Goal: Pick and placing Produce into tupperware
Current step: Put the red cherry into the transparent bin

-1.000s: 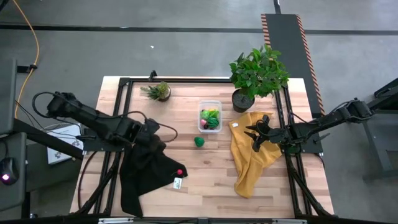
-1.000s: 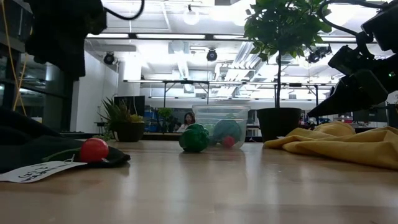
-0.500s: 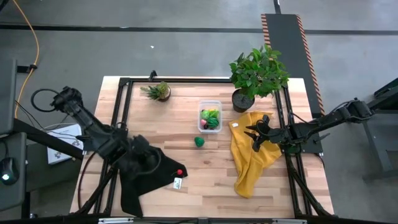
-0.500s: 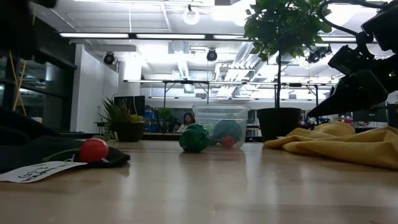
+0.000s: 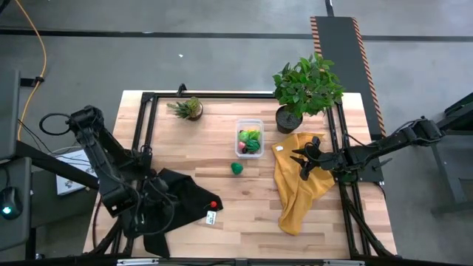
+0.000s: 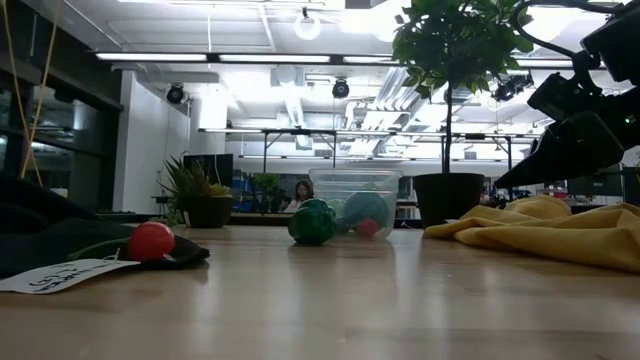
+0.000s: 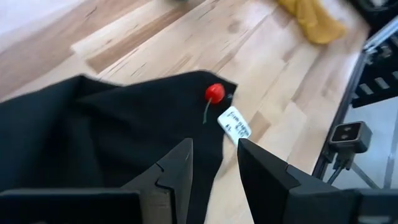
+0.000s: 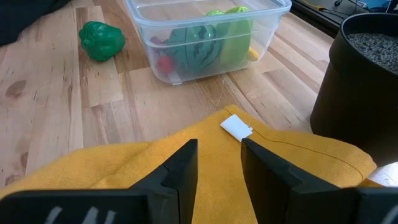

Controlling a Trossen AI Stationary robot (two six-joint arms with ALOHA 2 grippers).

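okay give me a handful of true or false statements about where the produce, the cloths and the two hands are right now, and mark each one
1. The green pepper lies on the bare table, outside the tupperware. True.
2. The red cherry is inside the tupperware. False: it lies on the black cloth.
3. The striped melon is in the tupperware. True.
4. The right hand hangs over the black cloth. False: it is over the yellow cloth.
5. The left hand grips the cherry. False: nothing is between its fingers; the cherry lies ahead of it.
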